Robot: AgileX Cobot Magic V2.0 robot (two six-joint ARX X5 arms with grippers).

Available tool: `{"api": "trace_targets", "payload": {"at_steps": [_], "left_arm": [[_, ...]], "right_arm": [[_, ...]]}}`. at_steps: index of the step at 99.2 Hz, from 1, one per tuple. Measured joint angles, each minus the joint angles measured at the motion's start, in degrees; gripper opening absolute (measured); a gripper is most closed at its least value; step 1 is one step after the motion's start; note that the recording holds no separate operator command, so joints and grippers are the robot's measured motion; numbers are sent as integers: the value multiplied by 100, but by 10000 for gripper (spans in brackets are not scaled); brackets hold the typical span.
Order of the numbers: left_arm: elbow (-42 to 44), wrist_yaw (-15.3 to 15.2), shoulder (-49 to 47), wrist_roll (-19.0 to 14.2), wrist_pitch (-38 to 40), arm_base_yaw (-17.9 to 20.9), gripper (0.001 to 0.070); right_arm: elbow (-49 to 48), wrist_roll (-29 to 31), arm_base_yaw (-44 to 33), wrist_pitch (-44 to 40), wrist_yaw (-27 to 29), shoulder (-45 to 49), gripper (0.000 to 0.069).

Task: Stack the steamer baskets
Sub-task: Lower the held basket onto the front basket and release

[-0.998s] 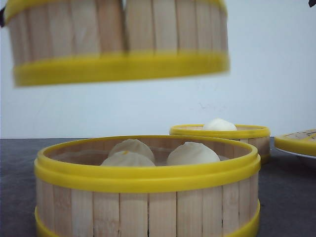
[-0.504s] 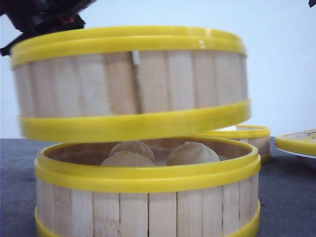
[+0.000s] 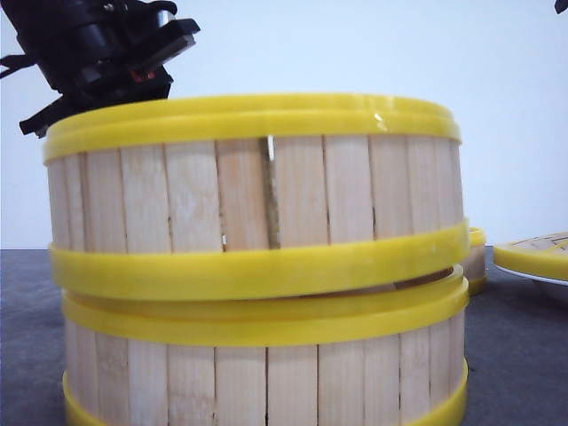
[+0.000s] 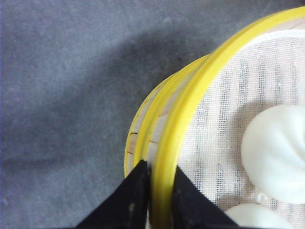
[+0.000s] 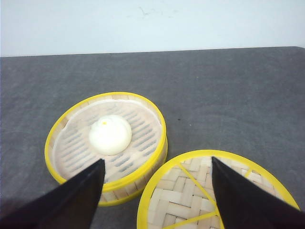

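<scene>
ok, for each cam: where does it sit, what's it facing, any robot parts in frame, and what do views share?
Front: low at table height, facing forward at the top basket resting tilted on the bottom basket; the left gripper shows.
Left wrist: on the left arm, looking down at the top basket's rim; black jaws are shut on it, buns are inside.
Right wrist: on the right arm, above the third basket and lid; jaws are open.
Shared: front and left wrist both show the top basket; front and right wrist share the lid.
</scene>
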Motion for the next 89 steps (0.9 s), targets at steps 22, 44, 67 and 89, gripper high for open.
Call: {"api": "trace_targets", "payload": {"at_steps": [22, 44, 67, 89], "left_arm": [[0, 0, 77, 2, 92, 0, 28], [0, -11, 122, 2, 98, 0, 28], [0, -4, 122, -7, 103, 0, 41], [0, 50, 122, -39, 219, 0, 210]], "right_arm": [[0, 2, 0, 0, 0, 0, 437], [0, 2, 4, 0, 0, 0, 437], [0, 2, 4, 0, 0, 0, 437], [0, 2, 4, 0, 0, 0, 437]]}}
